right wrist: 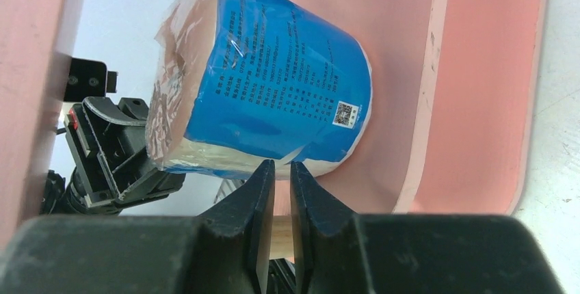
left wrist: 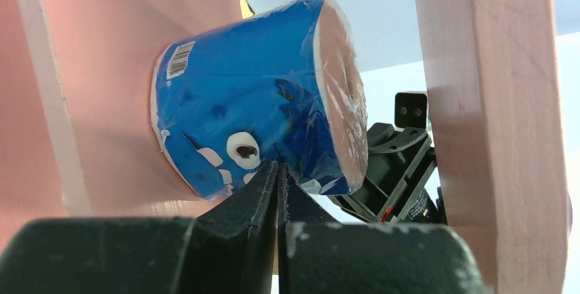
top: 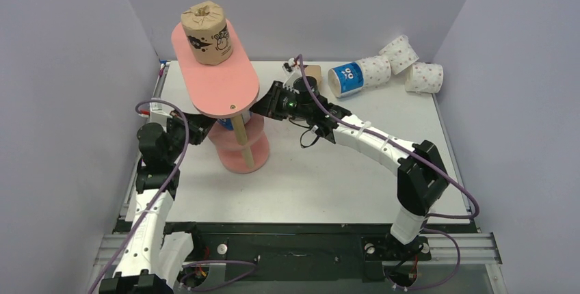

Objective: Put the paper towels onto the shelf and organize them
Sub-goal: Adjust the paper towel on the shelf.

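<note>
Settling blue roll [left wrist: 253, 96] inside shelf [top: 219, 82]; L gripper [left wrist: 277, 169] pressed together at wrap, R gripper [right wrist: 282, 167] nrly together, empty. Next: back off, fetch rolls [top: 400, 55] from table [top: 328, 178].

The top external camera looks down from above and behind the arm bases over the whole tabletop [top: 328, 184] and shelf [top: 217, 78]. The wrist cameras, very close in, face each other past the left gripper [left wrist: 277, 171] and right gripper [right wrist: 275, 169], sharing one blue roll [left wrist: 246, 96] between shelf boards.
</note>
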Available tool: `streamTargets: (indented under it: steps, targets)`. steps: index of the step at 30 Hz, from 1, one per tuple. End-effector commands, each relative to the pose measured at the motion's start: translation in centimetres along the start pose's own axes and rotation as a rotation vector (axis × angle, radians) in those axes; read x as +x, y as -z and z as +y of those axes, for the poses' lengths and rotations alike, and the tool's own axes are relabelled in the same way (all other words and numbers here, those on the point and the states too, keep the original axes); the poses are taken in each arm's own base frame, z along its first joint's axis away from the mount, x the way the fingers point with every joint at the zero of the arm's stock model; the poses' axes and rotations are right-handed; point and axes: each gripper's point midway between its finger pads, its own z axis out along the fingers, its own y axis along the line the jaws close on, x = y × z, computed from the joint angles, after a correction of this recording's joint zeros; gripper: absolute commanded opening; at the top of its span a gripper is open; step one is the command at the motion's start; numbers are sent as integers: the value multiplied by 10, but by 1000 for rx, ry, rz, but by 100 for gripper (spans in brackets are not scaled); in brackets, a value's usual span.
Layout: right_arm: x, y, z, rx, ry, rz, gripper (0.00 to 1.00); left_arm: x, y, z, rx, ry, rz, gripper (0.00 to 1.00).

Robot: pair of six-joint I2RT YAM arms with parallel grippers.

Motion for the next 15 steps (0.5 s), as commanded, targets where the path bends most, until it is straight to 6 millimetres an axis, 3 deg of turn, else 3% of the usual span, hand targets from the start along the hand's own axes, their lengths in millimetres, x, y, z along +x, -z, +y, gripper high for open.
streamTargets:
  steps: [1, 15]
  targets:
    - [-1, -5, 15, -61, 10, -12, 12, 5, -3, -11, 58, -37, 16, 0]
    - [-4, -28, 12, -60, 4, 8, 12, 0, -10, 1, 6, -41, -7, 0]
